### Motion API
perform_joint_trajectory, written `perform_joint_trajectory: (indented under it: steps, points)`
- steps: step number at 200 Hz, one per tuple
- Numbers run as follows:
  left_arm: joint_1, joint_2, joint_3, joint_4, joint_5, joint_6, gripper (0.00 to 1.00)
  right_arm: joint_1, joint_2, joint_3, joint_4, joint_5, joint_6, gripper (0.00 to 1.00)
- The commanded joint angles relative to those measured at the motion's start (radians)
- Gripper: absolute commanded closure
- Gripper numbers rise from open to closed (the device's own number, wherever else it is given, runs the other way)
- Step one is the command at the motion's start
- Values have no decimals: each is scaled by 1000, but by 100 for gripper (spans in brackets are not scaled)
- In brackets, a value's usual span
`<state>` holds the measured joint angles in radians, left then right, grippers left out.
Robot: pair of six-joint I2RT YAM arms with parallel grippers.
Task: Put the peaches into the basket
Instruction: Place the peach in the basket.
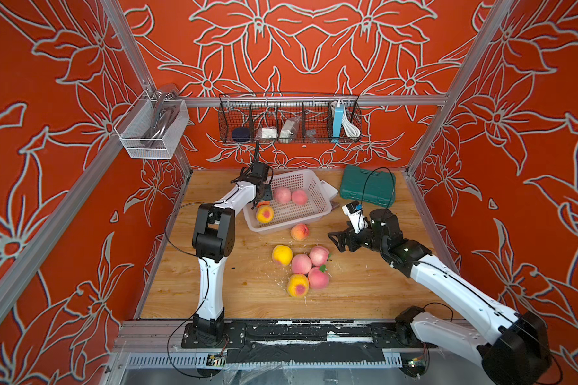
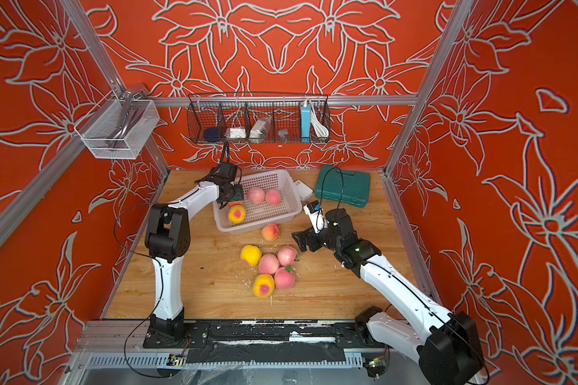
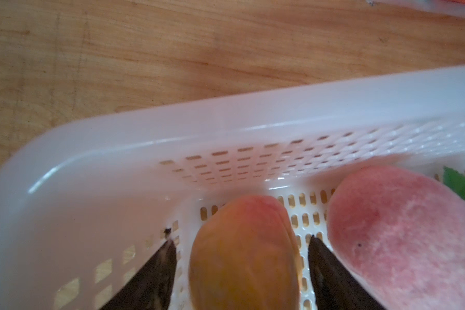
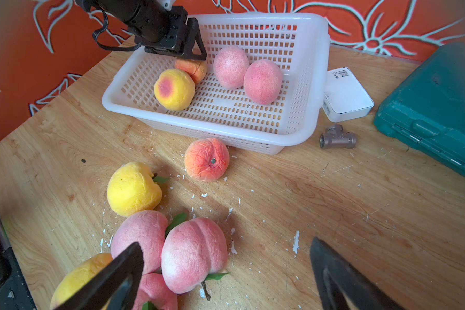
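Observation:
The white basket [image 1: 281,228] [image 4: 320,80] stands at the back of the wooden table. Inside lie two pink peaches [image 1: 282,195] [image 1: 299,197], a yellow one with a red spot [image 1: 264,214] and an orange one [image 3: 242,255] [image 4: 192,68]. My left gripper [image 1: 264,196] [image 3: 241,239] is in the basket's far left corner, open, with a gap on each side of the orange peach. Loose on the table are an orange peach [image 1: 299,232] and a cluster of several [image 1: 301,263] [image 4: 193,255]. My right gripper [image 1: 335,240] [image 4: 226,243] hovers open just right of the cluster, holding nothing.
A green tool case [image 1: 367,185] sits at the back right, with a white box [image 4: 344,94] and a metal T-fitting [image 4: 337,139] between it and the basket. A black wire rack [image 1: 289,118] and a silver mesh box [image 1: 151,130] hang on the walls.

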<state>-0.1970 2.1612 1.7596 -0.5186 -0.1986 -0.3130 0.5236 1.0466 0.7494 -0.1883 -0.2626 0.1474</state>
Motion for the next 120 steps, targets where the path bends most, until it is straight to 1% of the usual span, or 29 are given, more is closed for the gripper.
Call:
perform_joint_trajectory:
  steps: [1,53,91,103,120]
  points:
    - [2,-4,25,-17,-16,13,28,-3,-15,2,-17,28,-9,1]
    - [-18,-55,16,-23,-38,31,28,-3,-16,5,-24,38,-8,1]
    - [-28,-163,-51,-11,-41,35,25,-3,-21,7,-36,62,-1,1]
    - [-39,-208,-77,-15,-47,36,20,-3,-18,14,-49,67,5,1]
    - [-68,-276,-124,-25,-62,34,5,-3,-5,31,-76,72,16,1]
